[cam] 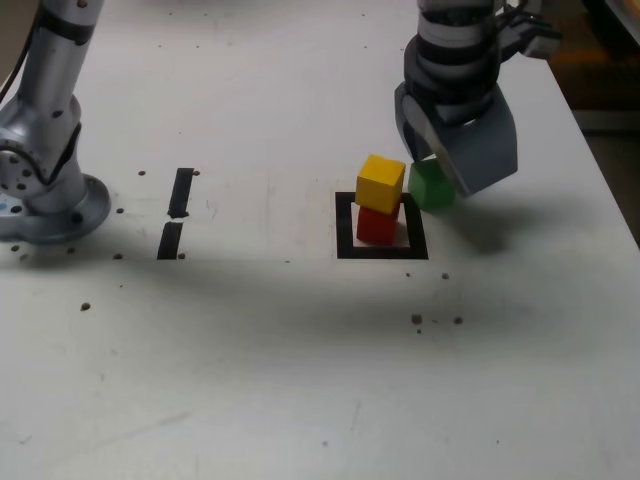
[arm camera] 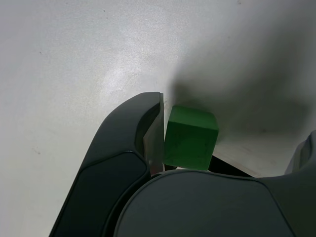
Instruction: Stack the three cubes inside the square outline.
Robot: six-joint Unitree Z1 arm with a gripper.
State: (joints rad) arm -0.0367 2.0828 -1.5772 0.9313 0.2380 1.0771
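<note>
Green cube (arm camera: 190,138), nearest the wrist camera, sits between the gripper's (cam: 440,180) spread, released jaws at two o'clock from the square outline (cam: 345,225), where yellow cube (cam: 380,184) tops red cube (cam: 377,226); next likely comes clenching and lifting.

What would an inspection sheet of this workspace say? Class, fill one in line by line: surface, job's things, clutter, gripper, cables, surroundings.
Surface: white table, scuffed, with small dark specks.
Job's things: yellow cube sits on red cube inside the square outline; green cube is beside the stack, at the outline's far corner on the exterior view's right.
Clutter: two short black tape strips.
Gripper: gripper open, jaws around the green cube, no grip closed yet.
Cables: thin dark cable by the arm base.
Surroundings: dark floor beyond the table's edge on the exterior view's right.
</note>
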